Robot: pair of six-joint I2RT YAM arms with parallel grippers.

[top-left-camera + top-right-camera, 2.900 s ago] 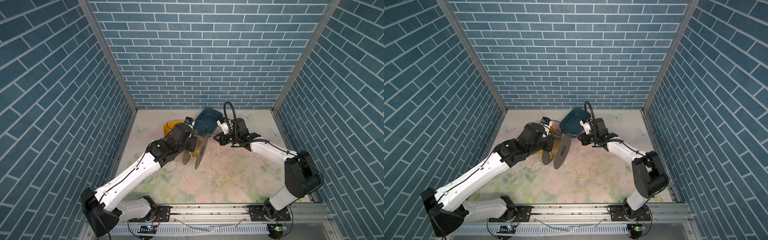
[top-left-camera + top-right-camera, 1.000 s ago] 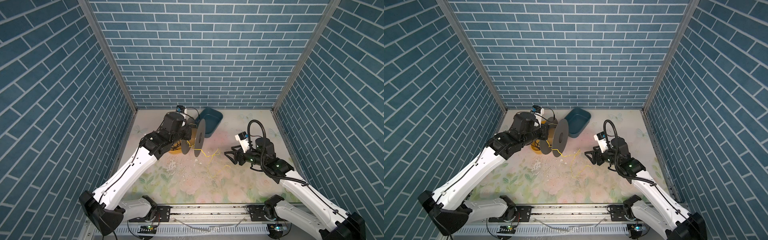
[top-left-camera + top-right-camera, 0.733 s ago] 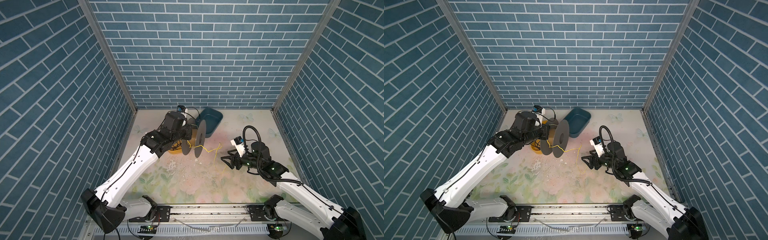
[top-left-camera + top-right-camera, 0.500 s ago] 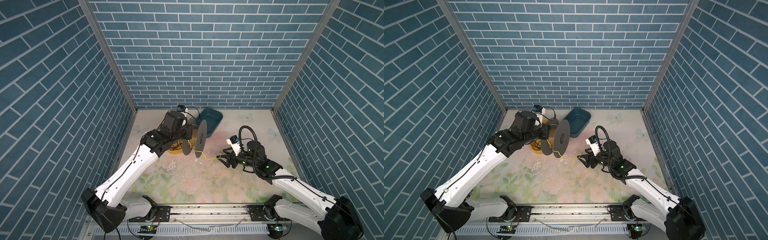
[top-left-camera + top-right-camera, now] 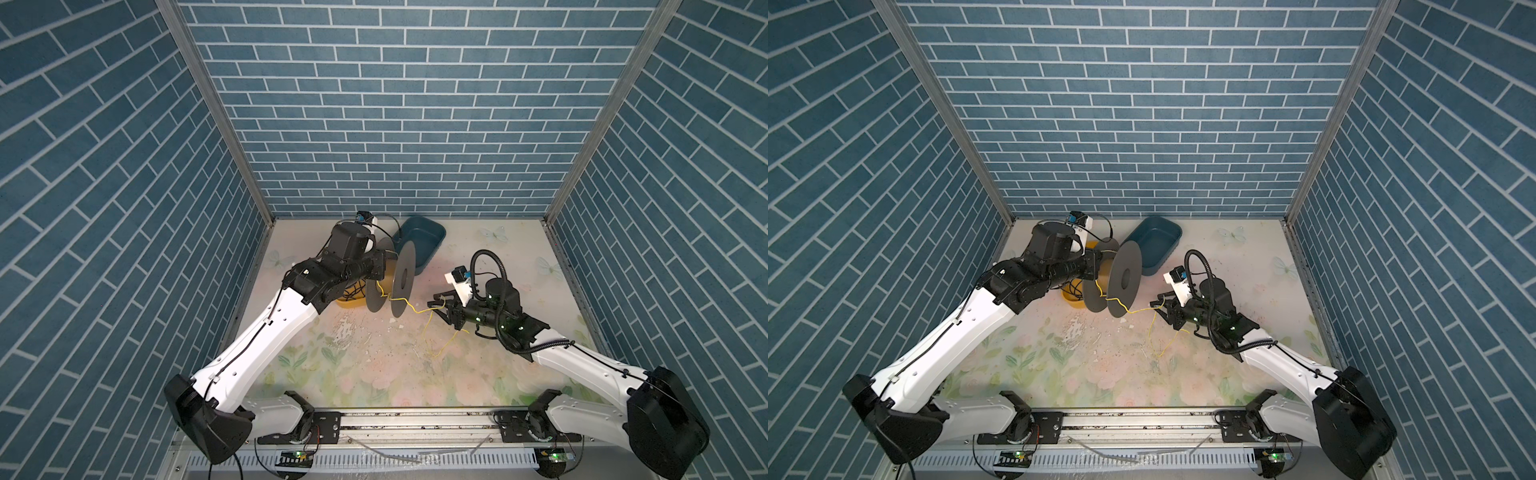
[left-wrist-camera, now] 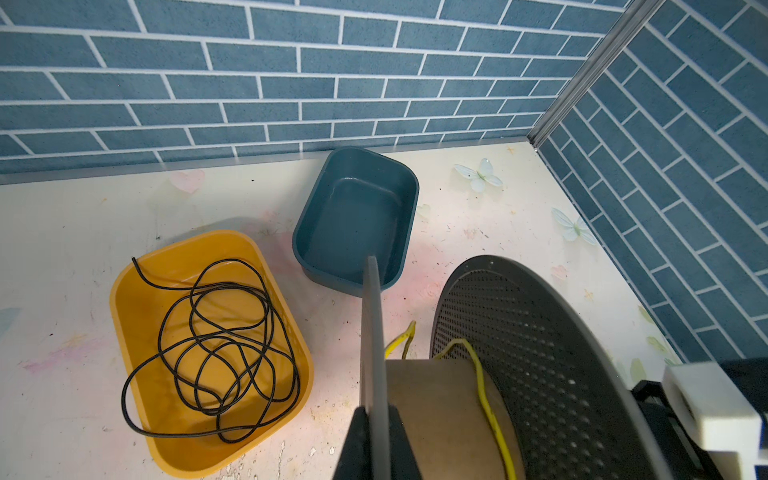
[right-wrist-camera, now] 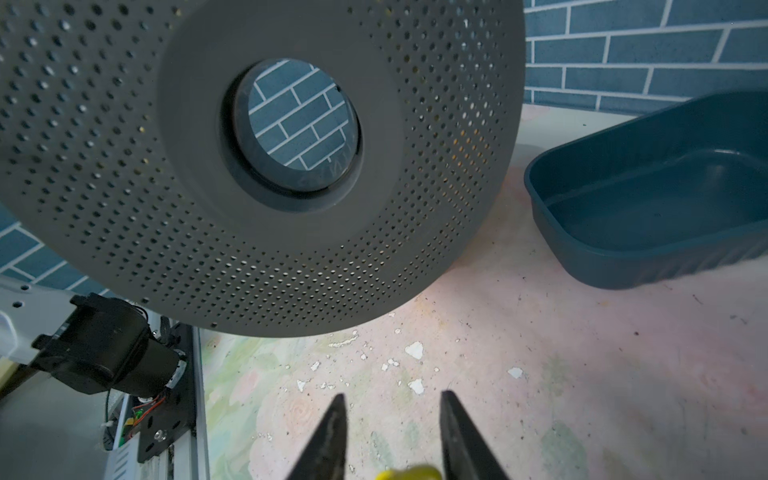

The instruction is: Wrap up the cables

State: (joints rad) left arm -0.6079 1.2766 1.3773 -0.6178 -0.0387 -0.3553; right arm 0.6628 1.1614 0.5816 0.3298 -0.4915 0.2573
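Observation:
My left gripper (image 6: 376,409) is shut on the thin edge of one flange of a grey spool (image 5: 404,276), holding it on edge above the mat. The other flange, perforated, fills the right wrist view (image 7: 266,166). The yellow cable (image 6: 484,395) passes over the spool's cardboard core. In both top views it runs from the spool to my right gripper (image 5: 440,305), then trails in loose bends on the mat (image 5: 1160,345). In the right wrist view my right gripper (image 7: 390,399) has its fingertips apart, with a piece of yellow cable (image 7: 405,473) deep between the fingers.
A yellow bin (image 6: 133,270) holding a tangle of thin black wire (image 6: 216,332) sits under the left arm. An empty dark blue bin (image 5: 428,239) stands behind the spool near the back wall. White flecks dot the floral mat (image 5: 1084,374).
My right arm has swung in from the right toward the spool and its jaws are closing. The cable now stretches from spool to right gripper. The left arm and spool have risen and shifted a little.

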